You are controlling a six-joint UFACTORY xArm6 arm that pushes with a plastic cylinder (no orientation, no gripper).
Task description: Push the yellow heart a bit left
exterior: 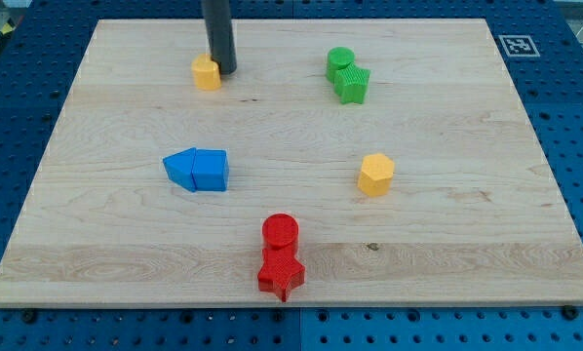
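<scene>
**Tip sits on the right flank of the yellow heart, ready for a leftward nudge**

Starting at the left of the frame, the blue blocks [197,170] lie in the centre-left of the wooden board [467,273], two pieces touching, their exact shapes hard to make out. Above them, in the upper left of the frame, is the yellow heart [206,72], close to the board's top edge. My tip [223,71] stands just beside it on the view's right, touching or all but touching its side; the rod has no jaws, so there is nothing to open or close and nothing is held.

That is the relation the move turns on: the heart lies to the view's left of the tip, so a short straight push leftward should carry it the right way. The board left of the heart looks free of blocks, so I judge little risk of collision.

Further right, at the lower centre, a red cylinder [280,232] touches a red star [281,273] below it. A yellow hexagon [375,174] sits centre-right. In the upper right a green cylinder [340,61] touches a green star [352,84].

No readable writing; only a black-and-white marker tag [516,45] at the board's upper right corner.
</scene>
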